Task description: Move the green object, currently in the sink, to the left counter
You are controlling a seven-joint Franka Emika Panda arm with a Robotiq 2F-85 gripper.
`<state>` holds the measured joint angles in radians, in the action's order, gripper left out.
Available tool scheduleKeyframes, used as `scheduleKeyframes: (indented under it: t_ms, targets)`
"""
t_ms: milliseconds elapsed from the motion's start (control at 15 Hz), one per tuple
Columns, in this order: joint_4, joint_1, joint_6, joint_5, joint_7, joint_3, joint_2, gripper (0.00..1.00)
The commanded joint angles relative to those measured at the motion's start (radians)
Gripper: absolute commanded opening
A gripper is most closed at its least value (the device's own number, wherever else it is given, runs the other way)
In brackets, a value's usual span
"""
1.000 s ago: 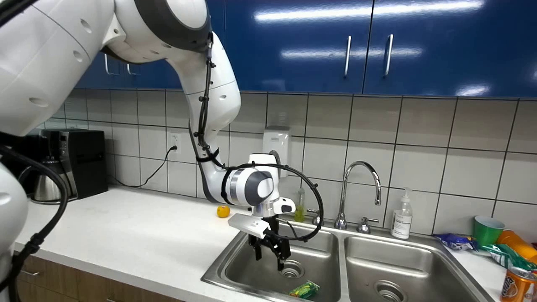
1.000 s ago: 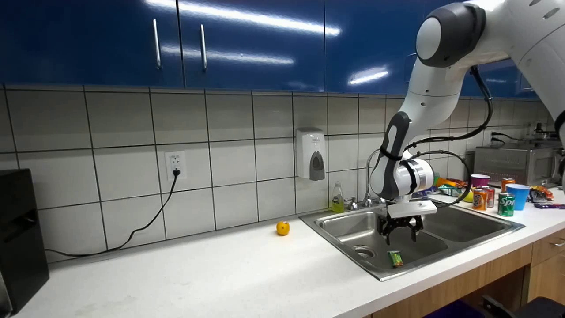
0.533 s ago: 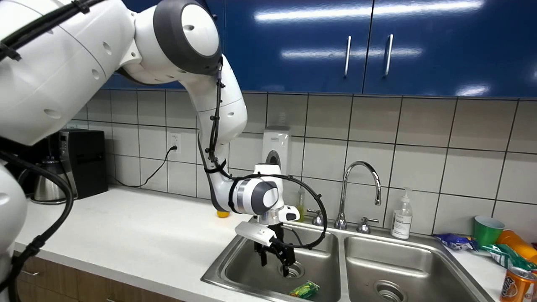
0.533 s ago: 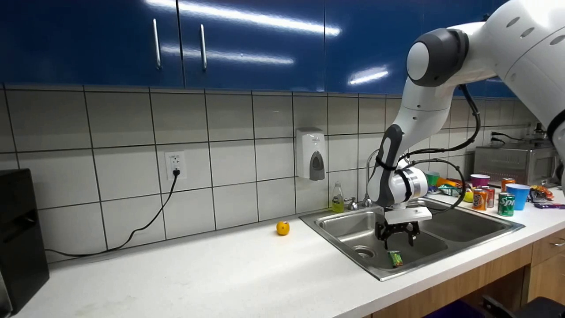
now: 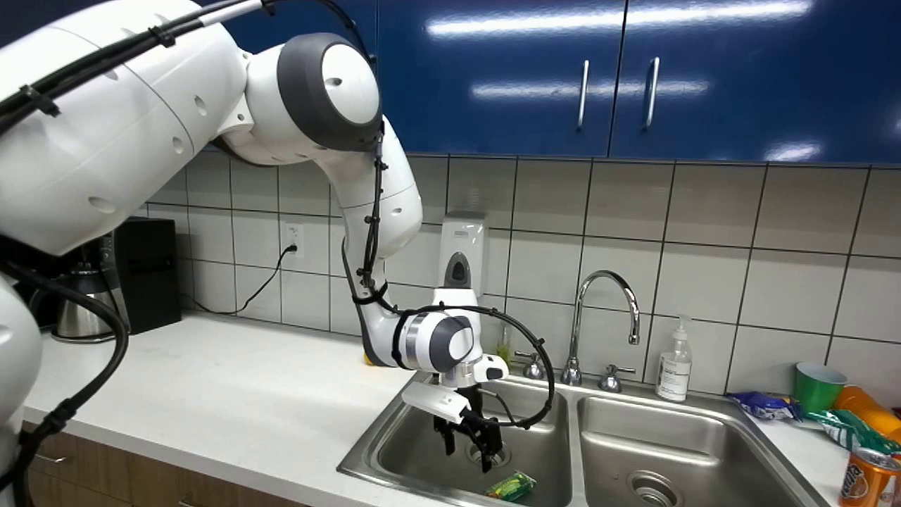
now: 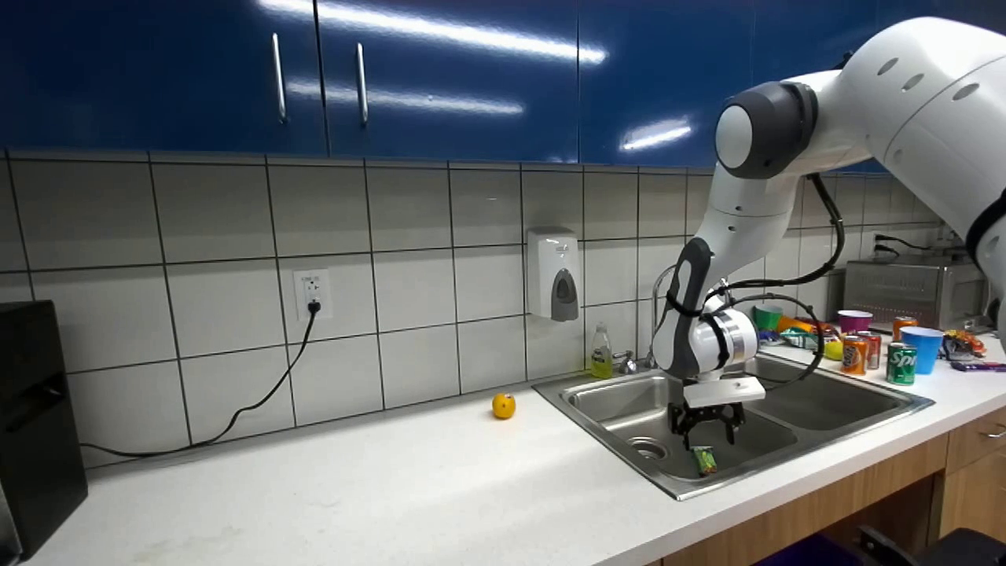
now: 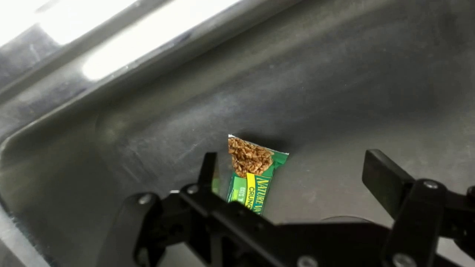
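Observation:
The green object is a green and yellow snack bar wrapper (image 5: 512, 486). It lies on the floor of the sink's basin nearer the left counter and also shows in an exterior view (image 6: 704, 461) and the wrist view (image 7: 256, 181). My gripper (image 5: 468, 459) is open and empty above it, inside that basin; it also shows in an exterior view (image 6: 710, 442). In the wrist view, the wrapper lies between the open fingers (image 7: 291, 161), nearer the left finger, its lower end hidden by the gripper. The steel sink (image 6: 609, 450) borders the white left counter (image 5: 211, 401).
An orange fruit (image 6: 504, 406) stands on the left counter near the wall. A faucet (image 5: 574, 331) and a soap pump bottle (image 5: 674, 366) stand behind the sink. A yellow-green bottle (image 6: 601, 354), a blue cup (image 6: 923, 350) and several cans are nearby. A black coffee maker (image 5: 148, 274) is far left.
The arm has lowered the gripper deeper over the basin, closer to the wrapper. It moved rightward in an exterior view. The fingers stayed open and the wrapper has not moved.

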<state>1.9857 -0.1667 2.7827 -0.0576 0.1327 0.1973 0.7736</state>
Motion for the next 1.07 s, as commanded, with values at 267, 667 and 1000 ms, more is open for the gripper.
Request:
scheduleKeyframes:
  t_ms: [267, 667, 1000]
  targets:
    - [-0.005, 0.008, -0.002, 0.016, -0.012, 0.007, 0.003, 1.0]
    - [-0.036, 0.009, 0.005, 0.017, -0.003, 0.017, 0.032, 1.0]
    - [-0.064, -0.003, -0.007, 0.028, -0.009, 0.021, 0.056, 1.0]
